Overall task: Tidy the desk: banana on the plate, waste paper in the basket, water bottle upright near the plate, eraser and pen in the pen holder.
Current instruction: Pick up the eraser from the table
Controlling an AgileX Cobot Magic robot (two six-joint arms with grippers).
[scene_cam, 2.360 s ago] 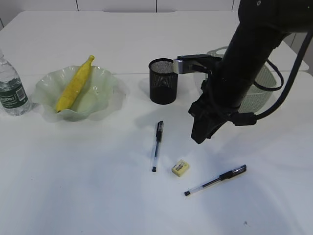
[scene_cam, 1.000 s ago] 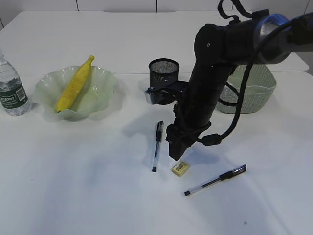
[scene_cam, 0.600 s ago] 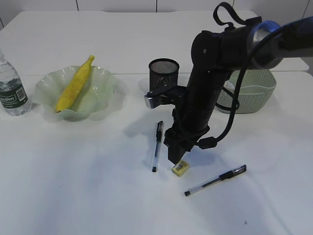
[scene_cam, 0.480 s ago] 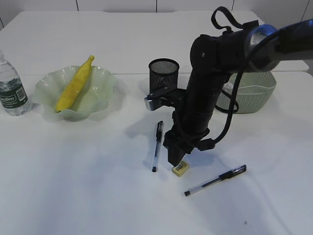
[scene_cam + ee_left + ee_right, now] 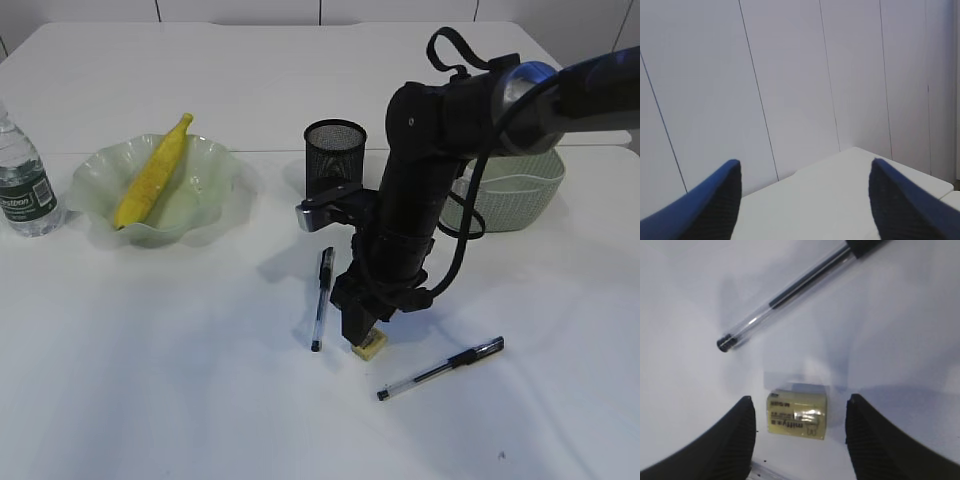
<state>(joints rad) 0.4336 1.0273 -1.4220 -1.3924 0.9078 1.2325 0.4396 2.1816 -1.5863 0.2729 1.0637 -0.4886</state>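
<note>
My right arm (image 5: 420, 190) bends down over the white table (image 5: 150, 380). The green basket (image 5: 520, 190) sits behind it, the plate (image 5: 100, 175) with the banana (image 5: 152, 180) far left, the water bottle (image 5: 20, 180) upright beside it. The pen holder (image 5: 334, 165) stands behind two pens (image 5: 320, 298) (image 5: 440, 368). My right gripper (image 5: 799, 432) straddles the eraser (image 5: 797, 417), fingers (image 5: 737, 432) apart, not touching it. My left gripper (image 5: 802, 200) is spread wide, holding nothing.
</note>
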